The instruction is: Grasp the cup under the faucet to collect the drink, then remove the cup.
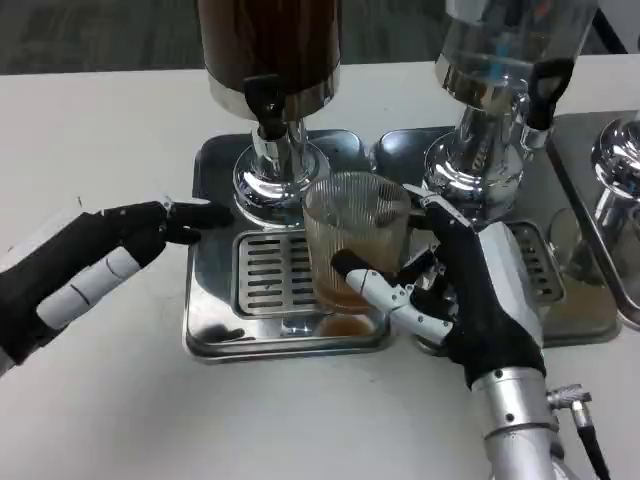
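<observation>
You have one ribbed clear cup (355, 245) in your right hand, with a little brown drink in its bottom. There are two drink dispensers in full sight: one filled with dark liquid (270, 50) and one clear (515, 45). A third chrome base (618, 160) shows at the right edge. Each has a steel drip tray (215, 310). Two robot hands: left hand (95, 265), right hand (455, 300).
</observation>
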